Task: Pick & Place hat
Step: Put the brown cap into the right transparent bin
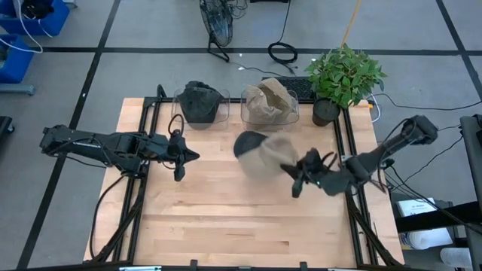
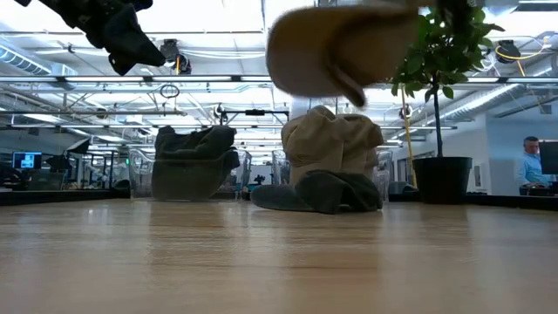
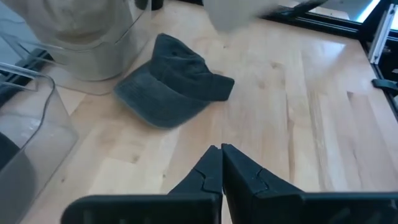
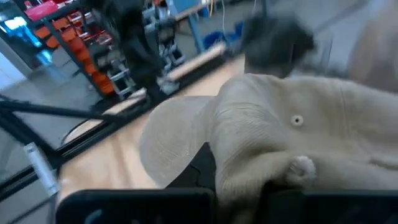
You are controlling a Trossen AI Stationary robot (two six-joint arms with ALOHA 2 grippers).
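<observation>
The right end effector (image 1: 300, 179) is clamped on a tan cap (image 1: 267, 156), held above the tabletop (image 1: 226, 218) beside the dark cap (image 1: 248, 141). Carry it level to its bin, releasing low. The left end effector (image 1: 190, 155) is closed, empty.

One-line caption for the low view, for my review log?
Beige cloth cap held aloft by the right gripper, above a dark grey cap lying on the wooden table before two clear bins.

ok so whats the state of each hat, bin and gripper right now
tan hat: lifted off the table, held by right gripper
dark hat: lying flat on table
left bin: holds dark hats
right bin: holds tan hats
left gripper: jaws shut, empty
</observation>
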